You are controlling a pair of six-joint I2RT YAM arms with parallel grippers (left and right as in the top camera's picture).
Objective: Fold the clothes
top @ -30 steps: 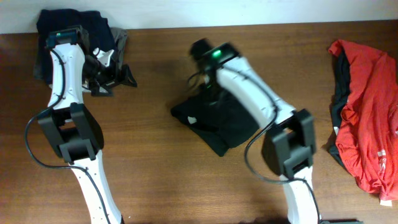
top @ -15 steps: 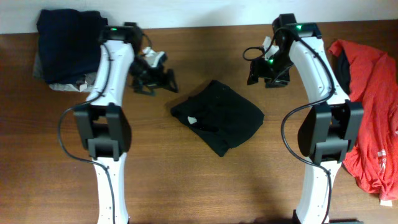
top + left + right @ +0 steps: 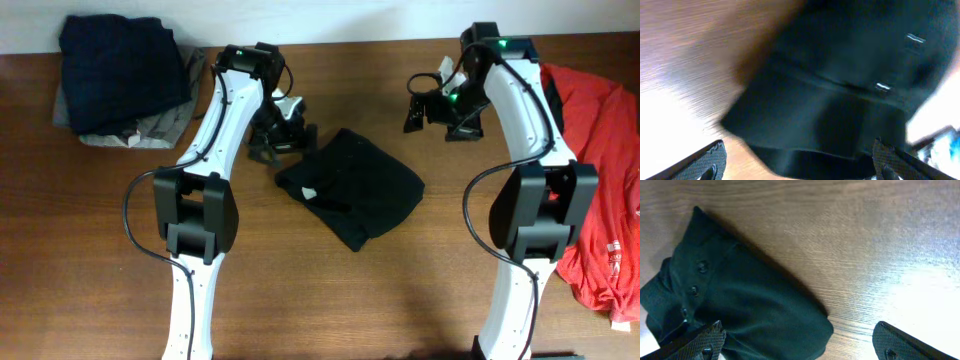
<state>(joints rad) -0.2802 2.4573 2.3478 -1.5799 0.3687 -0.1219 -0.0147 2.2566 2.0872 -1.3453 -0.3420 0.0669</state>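
Wooden table (image 3: 300, 290), black garment (image 3: 355, 190) at centre. Left gripper (image 3: 288, 143) just beside it, right gripper (image 3: 413, 105) upper right. Both sets of fingers wide, empty.

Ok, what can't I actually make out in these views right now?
- White label on the folded black fabric garment: too small overhead, motion-blurred in the left wrist view.
- Red fabric garment: cut off by the overhead view's right edge, partly behind the right arm.
- Grey garments under the folded navy garment: mostly covered, so their number is unclear.
- That black garment's lower part: cut off by the right wrist view's bottom edge.
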